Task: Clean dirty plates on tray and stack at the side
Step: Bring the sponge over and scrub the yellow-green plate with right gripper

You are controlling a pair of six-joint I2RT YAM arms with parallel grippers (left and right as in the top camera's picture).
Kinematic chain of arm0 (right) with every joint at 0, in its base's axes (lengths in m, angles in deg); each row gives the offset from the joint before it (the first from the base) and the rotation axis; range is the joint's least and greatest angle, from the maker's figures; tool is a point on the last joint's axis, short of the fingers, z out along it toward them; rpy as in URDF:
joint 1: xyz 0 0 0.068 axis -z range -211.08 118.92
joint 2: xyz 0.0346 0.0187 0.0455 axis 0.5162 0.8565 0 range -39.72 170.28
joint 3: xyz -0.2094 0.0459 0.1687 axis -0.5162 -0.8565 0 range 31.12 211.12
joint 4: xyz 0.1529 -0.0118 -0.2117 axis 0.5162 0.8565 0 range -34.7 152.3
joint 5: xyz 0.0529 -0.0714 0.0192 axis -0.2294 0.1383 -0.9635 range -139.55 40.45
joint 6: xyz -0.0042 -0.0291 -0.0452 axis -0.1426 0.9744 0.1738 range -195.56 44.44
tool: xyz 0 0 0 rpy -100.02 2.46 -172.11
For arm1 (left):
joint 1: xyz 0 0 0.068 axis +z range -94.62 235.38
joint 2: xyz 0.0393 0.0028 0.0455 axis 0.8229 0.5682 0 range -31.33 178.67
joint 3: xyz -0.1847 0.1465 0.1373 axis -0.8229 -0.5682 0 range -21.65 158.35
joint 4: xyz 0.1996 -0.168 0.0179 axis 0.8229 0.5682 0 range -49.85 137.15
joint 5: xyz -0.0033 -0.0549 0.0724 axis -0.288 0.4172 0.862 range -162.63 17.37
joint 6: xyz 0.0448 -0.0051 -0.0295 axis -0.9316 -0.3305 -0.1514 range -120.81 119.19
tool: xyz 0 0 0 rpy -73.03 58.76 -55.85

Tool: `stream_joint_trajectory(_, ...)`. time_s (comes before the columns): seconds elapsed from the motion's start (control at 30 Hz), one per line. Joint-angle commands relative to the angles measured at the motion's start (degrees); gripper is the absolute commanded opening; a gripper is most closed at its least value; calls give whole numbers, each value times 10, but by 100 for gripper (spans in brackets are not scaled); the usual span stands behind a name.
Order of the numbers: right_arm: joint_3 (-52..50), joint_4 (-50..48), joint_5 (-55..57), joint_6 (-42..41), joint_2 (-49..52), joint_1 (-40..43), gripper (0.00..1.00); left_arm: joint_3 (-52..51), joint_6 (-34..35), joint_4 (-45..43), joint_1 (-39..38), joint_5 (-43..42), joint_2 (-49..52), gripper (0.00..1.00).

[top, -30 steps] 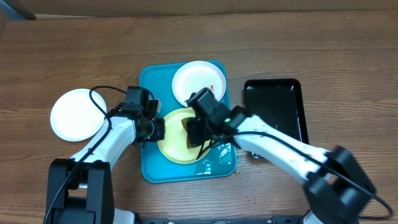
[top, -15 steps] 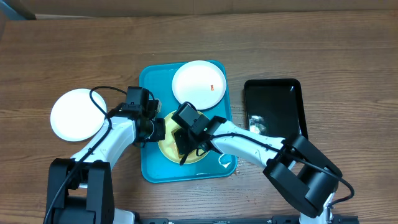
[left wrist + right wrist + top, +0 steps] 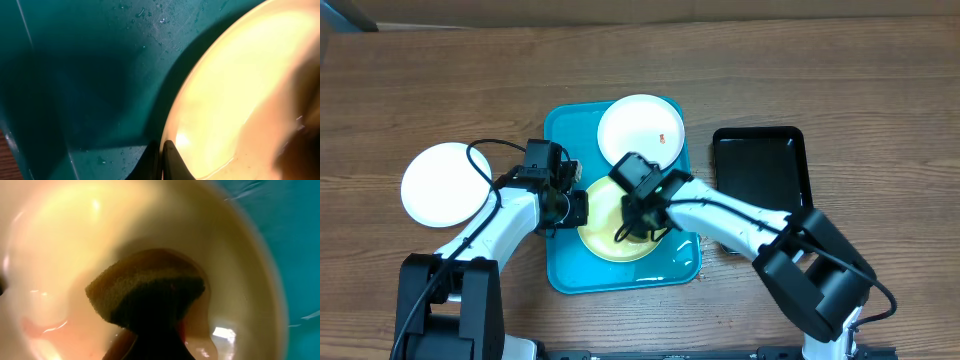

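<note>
Jaws of the left gripper (image 3: 575, 208) pinch the yellow plate (image 3: 605, 238) on the blue tray (image 3: 565, 270); those of the right gripper (image 3: 632, 222) squeeze a sponge (image 3: 145, 292) on it. One white plate (image 3: 442, 184) lies at far left, likely done; the smeared plate (image 3: 638, 128) at the tray's top waits.

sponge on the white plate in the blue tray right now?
No, the sponge is pressed on the pale yellow plate; the white plate sits farther up the tray.

Left tool (image 3: 580, 208) and right tool (image 3: 626, 226) with brown sponge (image 3: 145, 292) block the pale yellow-green round plate (image 3: 605, 242); wooden counter (image 3: 820, 80) beyond the turquoise plastic tray (image 3: 560, 275) is open.
</note>
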Motion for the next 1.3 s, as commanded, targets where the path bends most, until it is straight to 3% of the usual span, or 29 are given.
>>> stream_joint_trajectory(0.0,-30,33,75,-7,34,52,4,-5,5,0,1,24,7,4)
stream_joint_trajectory(0.93,58,212,166,-6,-41,104,4,2,1,13,1,24,6,4)
stream_joint_trajectory(1.27,58,203,81,106,-117,150,4,87,-17,103,0,42,6,4)
